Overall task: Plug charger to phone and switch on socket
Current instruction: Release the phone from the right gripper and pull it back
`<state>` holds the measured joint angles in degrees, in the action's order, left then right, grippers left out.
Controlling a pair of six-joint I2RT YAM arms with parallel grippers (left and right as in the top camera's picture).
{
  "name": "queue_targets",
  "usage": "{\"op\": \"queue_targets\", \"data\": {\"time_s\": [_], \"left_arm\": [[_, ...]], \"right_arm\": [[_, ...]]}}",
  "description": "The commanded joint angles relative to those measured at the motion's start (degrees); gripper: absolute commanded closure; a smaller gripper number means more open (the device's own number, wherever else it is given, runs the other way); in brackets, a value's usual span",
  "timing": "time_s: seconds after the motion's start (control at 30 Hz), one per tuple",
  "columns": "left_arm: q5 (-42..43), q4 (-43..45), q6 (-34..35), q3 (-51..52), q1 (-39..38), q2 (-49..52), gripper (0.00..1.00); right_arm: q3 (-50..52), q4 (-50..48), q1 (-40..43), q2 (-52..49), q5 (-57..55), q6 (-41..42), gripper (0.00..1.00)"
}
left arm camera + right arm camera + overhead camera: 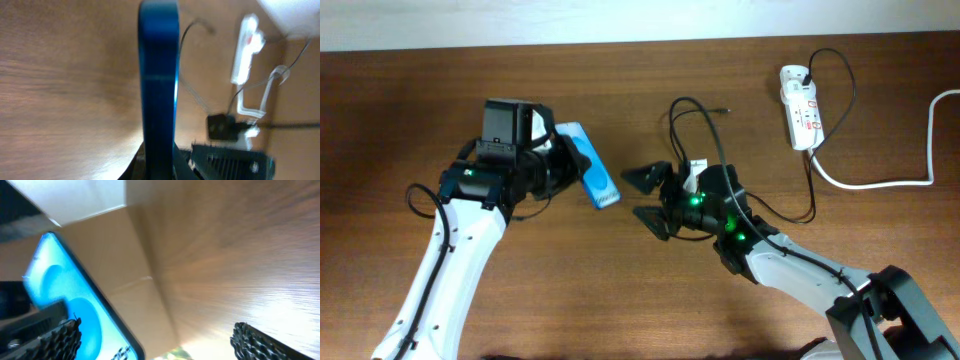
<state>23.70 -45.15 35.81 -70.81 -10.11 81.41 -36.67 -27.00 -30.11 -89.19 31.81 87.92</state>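
Left gripper (570, 168) pinches the phone (592, 178) on edge, apparently raised off the table (600, 300). Right gripper (648, 198) is spread wide and empty, facing the blue screen. Cable (720, 110) tip lies loose on the wood behind it.

Risks:
- The slick glass slab could twist in the pinch under plug-in force.
- The thin limp cable (looped close to the right wrist) could snag.

Socket (800, 105) is hard white plastic, far right; I can't tell the switch state.

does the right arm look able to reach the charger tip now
Probably yes: the right gripper is open and empty, the charger tip lies on bare table just behind it, nothing covering it; it must turn away from the phone.
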Motion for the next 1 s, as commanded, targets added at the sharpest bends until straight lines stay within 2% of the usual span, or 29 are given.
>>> {"op": "queue_targets", "data": {"time_s": [0.0,0.1,0.2,0.3,0.37,0.53,0.63,0.73,0.97], "left_arm": [[0.5,-4.6,-13.7,-0.3,0.2,0.0,1.00],[0.5,-9.9,-15.7,-0.3,0.2,0.0,1.00],[0.5,-12.5,-16.2,-0.4,0.2,0.0,1.00],[1.8,-13.9,-16.2,-0.4,0.2,0.0,1.00],[4.2,-14.0,-16.2,-0.4,0.3,-0.2,1.00],[8.5,-14.3,-16.2,-0.4,2.1,-1.6,1.00],[9.7,-15.1,-16.2,-0.4,2.1,-1.8,1.00],[14.8,-16.0,-15.5,-0.4,2.1,-1.8,1.00],[13.1,-15.8,-14.0,-0.4,2.1,-1.8,1.00]], "right_arm": [[0.0,8.3,-0.2,0.4,-0.2,-17.0,0.02],[0.0,13.5,-0.2,0.4,-0.3,-24.2,0.02],[0.0,16.2,-0.2,1.3,-0.3,-27.0,0.02],[-0.1,22.9,-0.1,5.2,-1.7,-31.7,0.02],[-0.1,30.2,0.3,9.2,-5.2,-34.3,0.02],[-4.0,56.4,0.9,23.4,-21.6,-38.2,0.02],[-6.6,64.9,0.9,29.0,-26.9,-38.2,0.02],[-7.5,69.2,0.9,34.1,-29.0,-38.2,0.02],[-7.5,69.7,0.9,35.1,-29.5,-38.2,0.02]]}}
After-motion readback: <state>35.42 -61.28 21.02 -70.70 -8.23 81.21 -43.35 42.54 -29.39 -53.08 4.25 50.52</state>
